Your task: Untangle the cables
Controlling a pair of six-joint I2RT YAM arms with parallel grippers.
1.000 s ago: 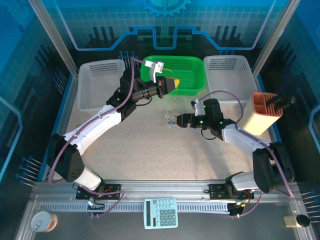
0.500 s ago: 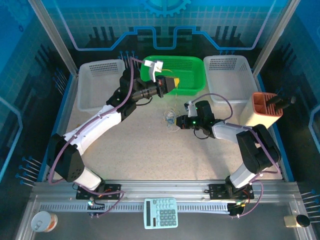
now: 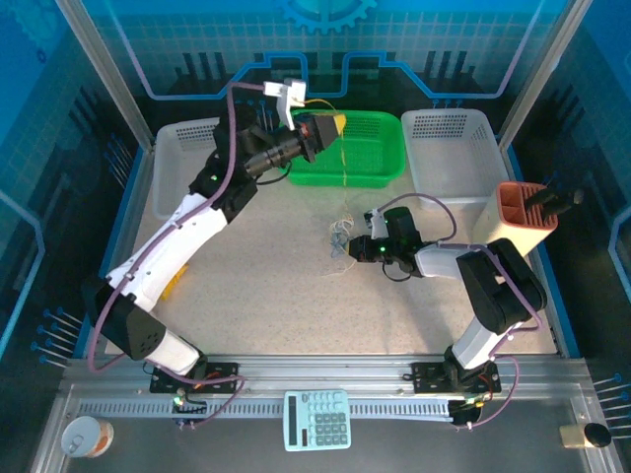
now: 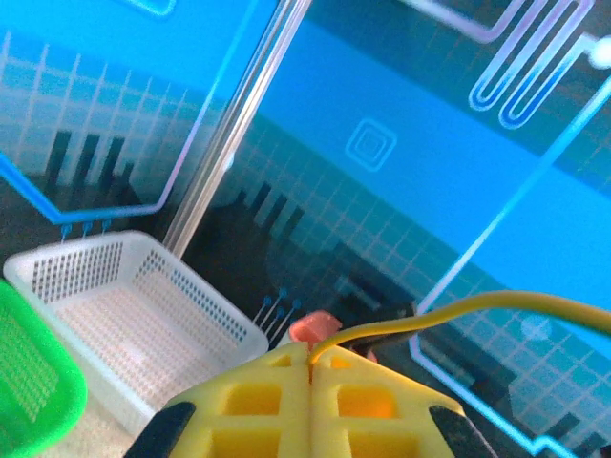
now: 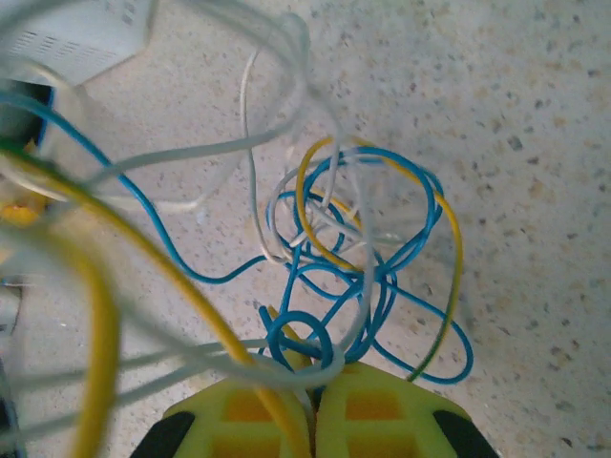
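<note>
Yellow cable (image 4: 477, 301) lifted higher, left jaws clamped on it; right jaws clamped on tangle (image 5: 344, 248).

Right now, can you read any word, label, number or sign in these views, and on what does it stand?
No text can be read.
Calculator: key markings too small to read.
Can: top blurred, unreadable.
Back panel: gear emblem and circuit lines, no words.
</note>
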